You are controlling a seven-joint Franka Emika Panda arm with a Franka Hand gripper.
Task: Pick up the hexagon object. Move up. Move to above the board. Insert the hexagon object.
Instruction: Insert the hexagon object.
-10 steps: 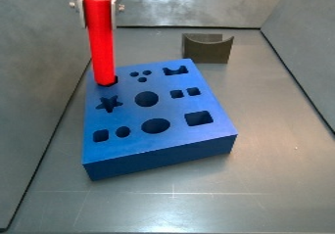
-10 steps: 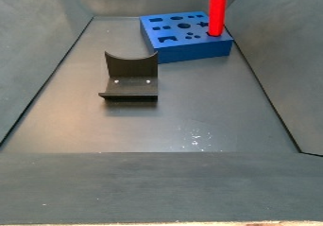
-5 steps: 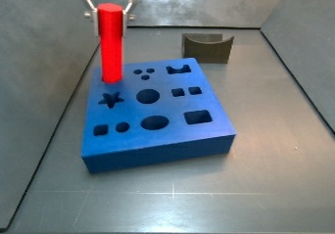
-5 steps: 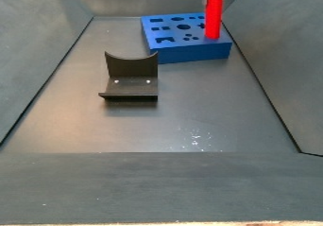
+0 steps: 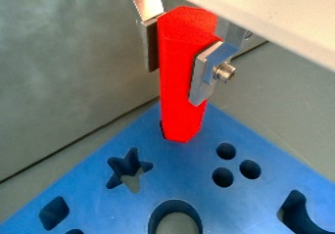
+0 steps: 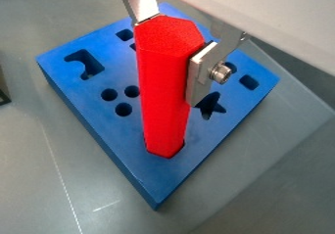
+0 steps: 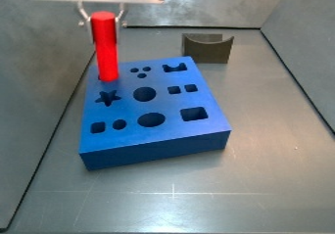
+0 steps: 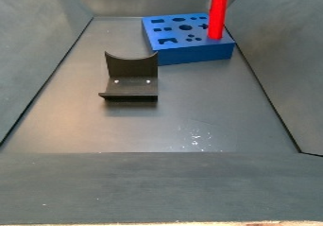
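Note:
The hexagon object (image 7: 102, 47), a tall bright red bar, stands upright with its lower end in a hole near the far left corner of the blue board (image 7: 216, 130). My gripper (image 5: 177, 47) is shut on the bar's upper part, and silver fingers (image 5: 206, 71) press its two sides. Both wrist views show the bar (image 6: 164, 91) between the plates, above the board (image 6: 72, 91). In a side view the bar (image 8: 217, 12) rises from the board (image 8: 190, 48) at the far right.
The dark fixture (image 7: 207, 46) stands on the floor behind the board, and also shows mid-floor in a side view (image 8: 128, 77). Grey walls slope up around the floor on all sides.
My gripper and the red bar have moved down. The bar's top sits lower, and its lower end has sunk deeper into the board's hole.

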